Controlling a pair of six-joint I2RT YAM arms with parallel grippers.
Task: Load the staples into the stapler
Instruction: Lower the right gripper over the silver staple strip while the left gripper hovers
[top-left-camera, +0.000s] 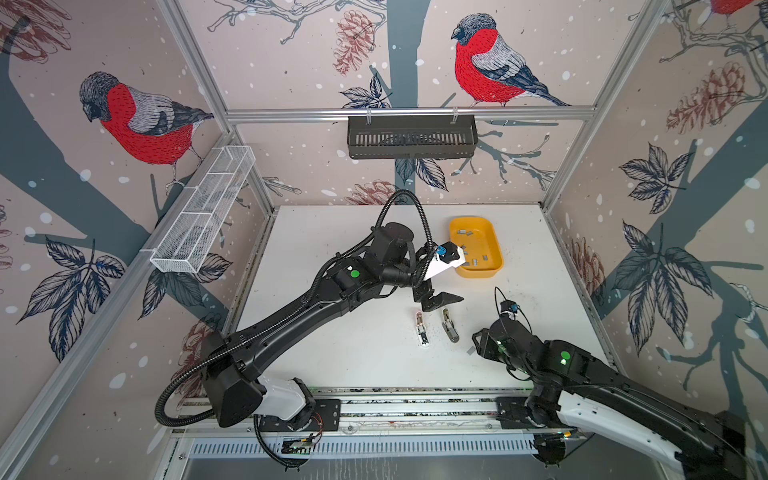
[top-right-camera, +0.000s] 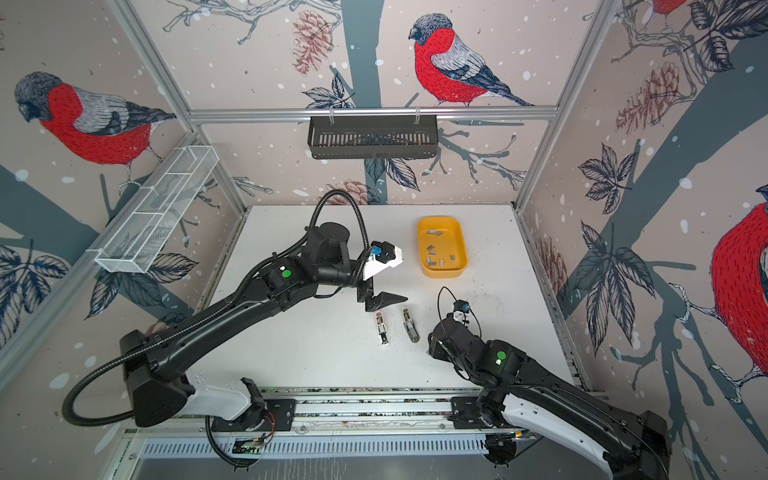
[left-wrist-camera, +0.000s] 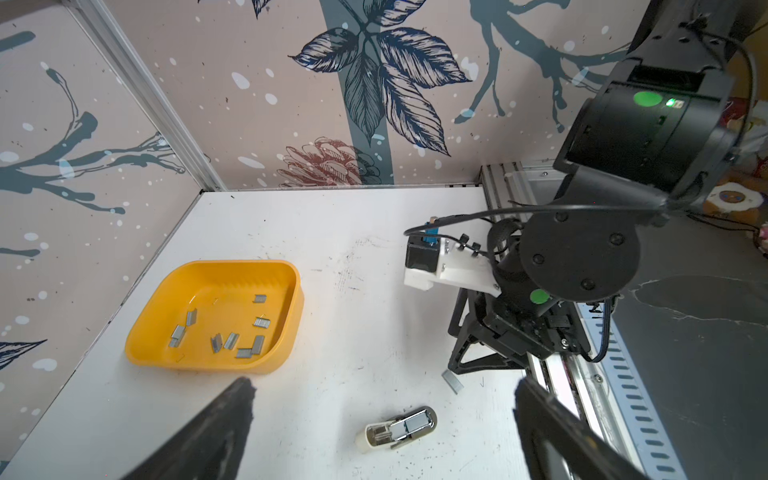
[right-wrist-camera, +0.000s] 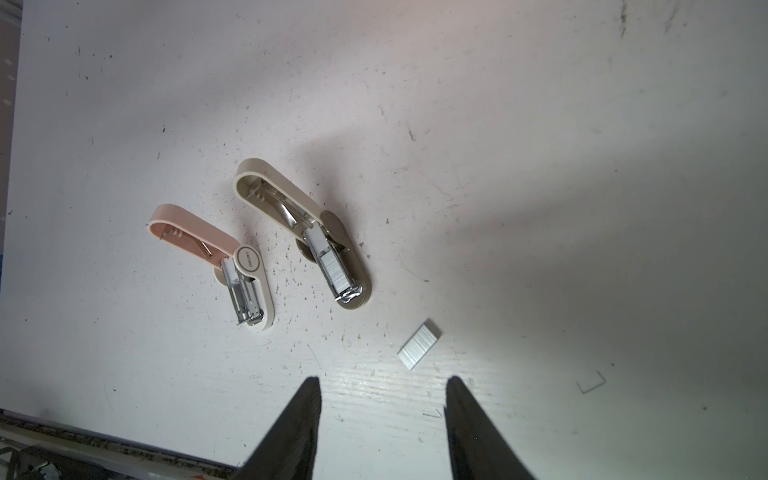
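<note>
The staples (left-wrist-camera: 257, 345) lie for the most part in the yellow tray (left-wrist-camera: 208, 362), as several short grey strips scattered loose over its floor. One further loose strip (right-wrist-camera: 419, 344) lies flat on the white table (right-wrist-camera: 540, 166), outside the tray and well apart from it, on the side toward the robot base. Nearer the tray than that strip, we find two mini staplers lying on the table with their lids swung open. The beige stapler (right-wrist-camera: 307, 232) lies near the loose strip. The pink stapler (right-wrist-camera: 216, 257) lies just beside the beige one, apart from it, on the side away from the tray. In the right wrist view the beige stapler's magazine carries a row of staples; we cannot tell what the pink stapler's magazine carries. In both top views the left gripper (top-left-camera: 436, 301) hangs between the tray and the two staplers, touching neither. Its jaws are spread wide with nothing between them. The right gripper (right-wrist-camera: 382, 381) stands beyond the loose strip as seen from the tray. Its fingertips are near the strip but apart from it, and its jaws are partly spread and empty.
</note>
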